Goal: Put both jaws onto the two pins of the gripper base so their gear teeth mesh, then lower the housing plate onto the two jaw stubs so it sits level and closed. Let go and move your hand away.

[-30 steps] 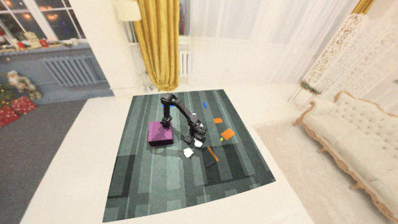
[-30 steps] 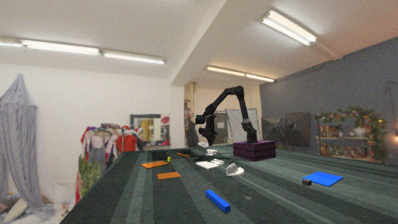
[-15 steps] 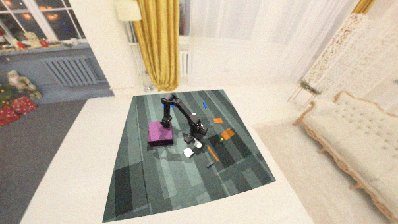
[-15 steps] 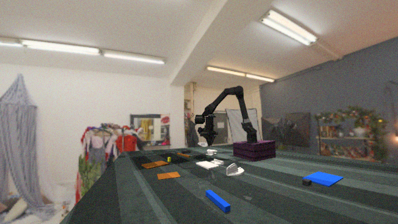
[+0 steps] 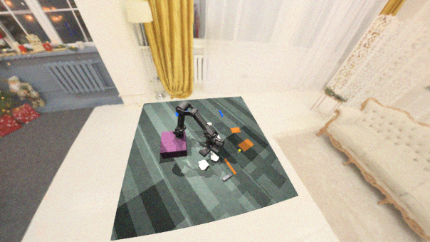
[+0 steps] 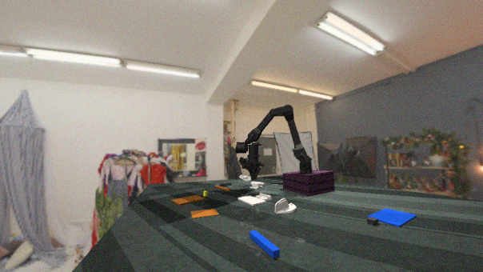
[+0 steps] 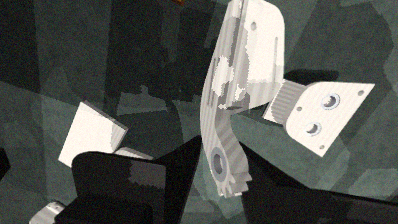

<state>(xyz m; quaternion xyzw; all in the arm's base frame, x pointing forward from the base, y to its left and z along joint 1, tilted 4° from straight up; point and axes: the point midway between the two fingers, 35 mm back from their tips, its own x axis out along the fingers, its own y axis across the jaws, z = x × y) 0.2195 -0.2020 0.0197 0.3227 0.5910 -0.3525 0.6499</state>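
My gripper [image 5: 212, 152] [image 6: 254, 176] [image 7: 217, 143] is shut on a white jaw [image 7: 218, 117] [image 5: 214, 156] [image 6: 245, 178] above the mat, its gear teeth at the lower end in the wrist view. The apparent gripper base [image 7: 325, 110] [image 5: 203, 164] [image 6: 256, 185], with a ribbed round part and two ringed round features, is right of the held jaw in the wrist view. A white square plate [image 7: 87, 132] [image 6: 249, 200] lies left, beside a smaller white part partly hidden by a finger. I cannot tell which is the housing plate. The other jaw [image 6: 285, 206] [image 5: 209, 124] lies apart on the mat.
The arm stands on a purple block [image 5: 172, 142] [image 6: 308, 182]. Orange flat pieces [image 5: 245, 144] [image 6: 205, 213], an orange bar [image 5: 230, 166], a grey piece [image 5: 226, 176], a yellow piece [image 6: 205, 193], a blue bar [image 6: 265, 244], a blue plate [image 6: 392, 217] and a black block [image 6: 373, 221] lie around.
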